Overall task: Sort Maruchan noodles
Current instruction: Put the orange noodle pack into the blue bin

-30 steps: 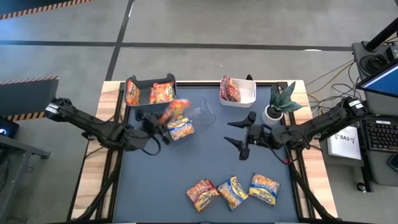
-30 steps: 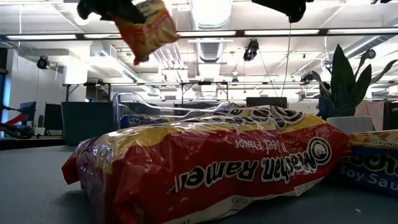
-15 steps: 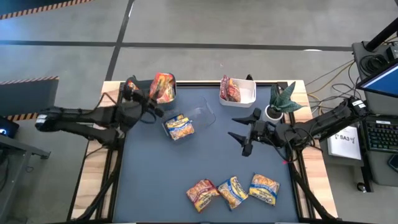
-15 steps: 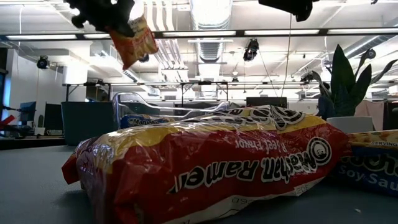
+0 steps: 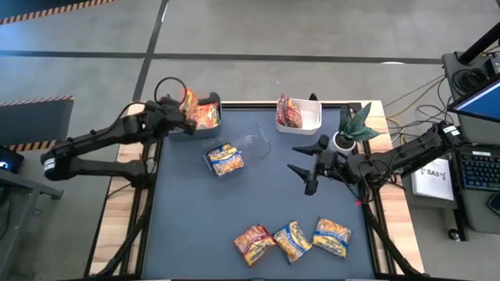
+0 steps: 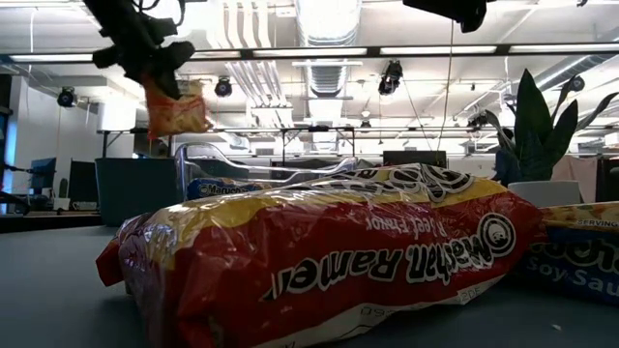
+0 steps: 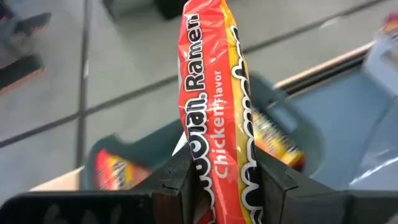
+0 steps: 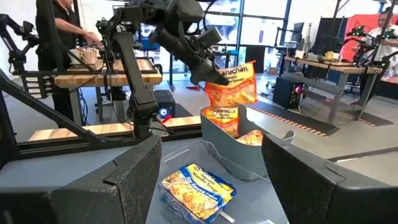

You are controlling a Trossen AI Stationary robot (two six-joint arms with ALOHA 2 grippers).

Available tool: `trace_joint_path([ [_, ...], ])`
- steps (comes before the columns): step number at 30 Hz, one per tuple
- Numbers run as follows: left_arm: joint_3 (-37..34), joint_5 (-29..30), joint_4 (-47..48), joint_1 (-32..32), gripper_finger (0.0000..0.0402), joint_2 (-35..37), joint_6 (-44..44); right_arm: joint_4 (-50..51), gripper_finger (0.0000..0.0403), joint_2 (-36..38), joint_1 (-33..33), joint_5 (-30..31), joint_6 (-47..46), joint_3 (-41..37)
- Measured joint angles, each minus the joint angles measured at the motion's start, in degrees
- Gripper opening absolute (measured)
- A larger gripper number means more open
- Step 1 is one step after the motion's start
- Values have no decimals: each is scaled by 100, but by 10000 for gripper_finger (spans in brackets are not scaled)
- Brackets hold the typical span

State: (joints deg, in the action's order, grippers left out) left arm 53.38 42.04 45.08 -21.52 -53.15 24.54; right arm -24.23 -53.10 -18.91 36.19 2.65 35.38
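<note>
My left gripper [image 5: 184,109] is over the teal bin [image 5: 211,123] at the far left, shut on an orange Maruchan packet [image 7: 211,93]. Other orange packets [image 5: 205,117] lie in that bin. The white bin [image 5: 311,119] holds dark red packets [image 5: 289,112]. A blue-yellow packet [image 5: 225,158] lies in the clear bin [image 5: 254,144]. Three packets [image 5: 293,240] lie flat near the table's near edge. My right gripper [image 5: 301,162] hangs open right of centre, above the table, with nothing between its fingers. My left gripper pinches the orange packet by its two flat faces [image 7: 214,158] between its two fingers [image 7: 180,180], at the packet's upper end. The fingers slant down from the table's left. The packet hangs below them [image 6: 174,111], clear above the teal bin.
A potted plant [image 5: 353,126] stands at the far right, close to my right arm. Bare dark mat [image 5: 234,203] lies between the bins and the three near packets. A dark red packet [image 6: 329,261] fills the low view's foreground.
My left gripper has swung with the orange packet from above the clear bin toward the table's far left corner, over the teal bin, and has turned and tipped as it went. The packet has stayed lifted clear and now hangs below the fingers.
</note>
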Motion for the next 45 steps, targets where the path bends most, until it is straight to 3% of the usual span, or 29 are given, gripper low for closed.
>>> trace_joint_path([
  [6, 328, 246, 875, -64, 90, -305, 207, 34, 265, -22, 21, -1, -5, 0],
  [13, 175, 382, 1008, -721, 90, -537, 445, 103, 265, -26, 21, -3, -56, 0],
  [19, -293, 67, 434, -1303, 90, -572, 473, 107, 265, -26, 21, -5, -54, 0],
  [27, -846, -18, -526, -1506, 90, -606, 454, 127, 265, -26, 21, -5, -51, 0],
  [45, -1416, -79, -872, -1774, 90, -1177, 924, 131, 265, -26, 21, -7, -49, 0],
])
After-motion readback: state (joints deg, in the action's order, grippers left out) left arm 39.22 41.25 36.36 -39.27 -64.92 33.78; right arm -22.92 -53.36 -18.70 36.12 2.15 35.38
